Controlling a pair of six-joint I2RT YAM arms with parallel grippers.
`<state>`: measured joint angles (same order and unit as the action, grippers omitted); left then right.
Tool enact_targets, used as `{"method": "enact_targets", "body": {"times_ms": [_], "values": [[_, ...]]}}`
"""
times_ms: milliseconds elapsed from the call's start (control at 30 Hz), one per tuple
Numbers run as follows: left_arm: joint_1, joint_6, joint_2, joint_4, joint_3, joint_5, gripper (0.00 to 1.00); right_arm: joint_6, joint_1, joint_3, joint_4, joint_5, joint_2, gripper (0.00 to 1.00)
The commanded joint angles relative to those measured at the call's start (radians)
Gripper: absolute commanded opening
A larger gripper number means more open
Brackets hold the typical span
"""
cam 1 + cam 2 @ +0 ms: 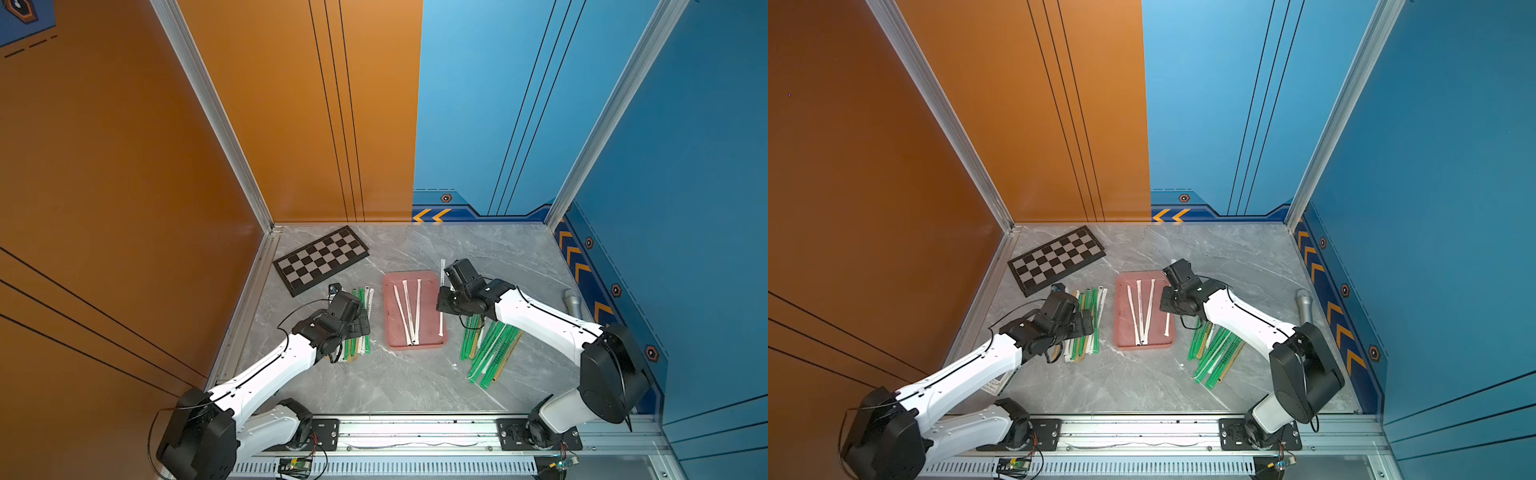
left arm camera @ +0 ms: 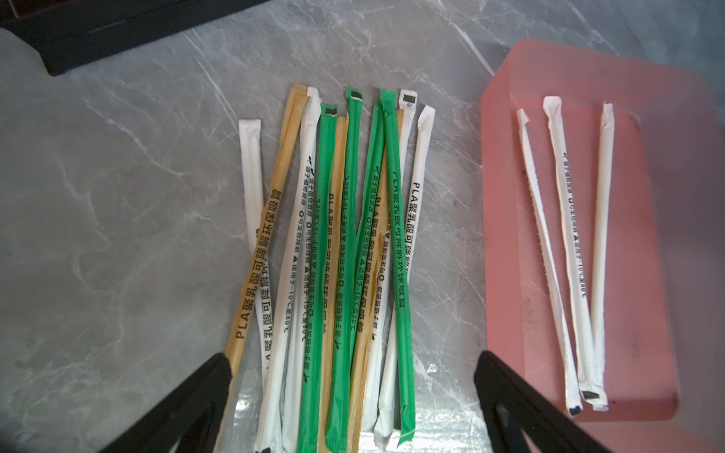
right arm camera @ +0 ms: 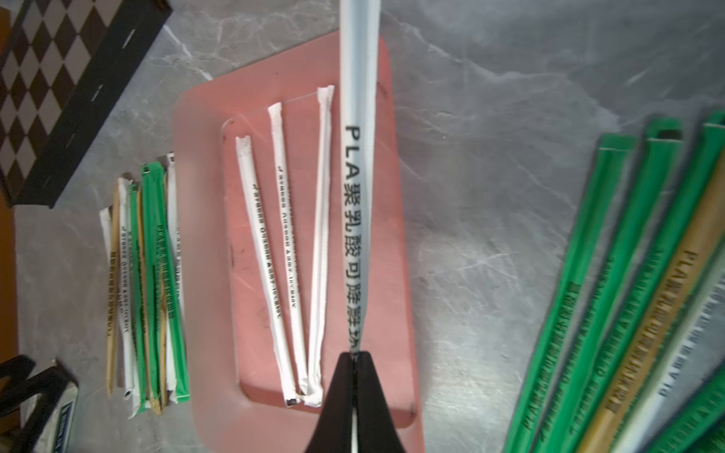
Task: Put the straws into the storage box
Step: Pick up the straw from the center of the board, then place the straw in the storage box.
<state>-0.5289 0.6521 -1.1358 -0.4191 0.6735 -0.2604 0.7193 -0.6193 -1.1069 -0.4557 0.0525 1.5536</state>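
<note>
Right fingers pinch a white black-lettered straw over pink storage box; left fingers spread.

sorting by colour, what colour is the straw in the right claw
The held straw is white with black print; clearest in right wrist view.

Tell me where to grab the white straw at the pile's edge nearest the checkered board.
Probably on its far half, from straight above, left gripper spanning its width: there the white straw lies flat, bare table either side; nearer, a tan straw crosses over it.
</note>
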Motion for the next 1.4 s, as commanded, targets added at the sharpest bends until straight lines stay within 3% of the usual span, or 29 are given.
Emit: {"method": "enact_targets", "body": {"times_ms": [0, 267, 433, 667, 1067, 1167, 1367], "values": [[0.01, 0.013, -0.027, -0.03, 0.003, 0.057, 1.0, -0.031, -0.015, -0.04, 0.045, 0.054, 0.072, 0.06], [0.013, 0.007, -0.091, -0.03, 0.023, 0.127, 0.92, -0.065, -0.038, -0.085, 0.061, 0.052, 0.166, 0.09], [0.011, -0.017, -0.133, -0.029, 0.048, 0.175, 0.71, -0.076, -0.036, -0.088, 0.063, 0.034, 0.188, 0.09], [0.006, -0.024, -0.206, -0.026, 0.083, 0.196, 0.55, -0.096, -0.034, -0.096, 0.064, 0.002, 0.208, 0.12], [0.005, -0.017, -0.354, -0.024, 0.156, 0.212, 0.48, -0.115, -0.021, -0.119, 0.066, -0.015, 0.262, 0.15], [0.003, -0.017, -0.373, -0.024, 0.164, 0.211, 0.45, -0.118, -0.02, -0.123, 0.067, -0.013, 0.27, 0.25], [0.003, -0.017, -0.389, -0.026, 0.168, 0.198, 0.38, -0.108, -0.021, -0.11, 0.067, -0.012, 0.243, 0.32]]}}
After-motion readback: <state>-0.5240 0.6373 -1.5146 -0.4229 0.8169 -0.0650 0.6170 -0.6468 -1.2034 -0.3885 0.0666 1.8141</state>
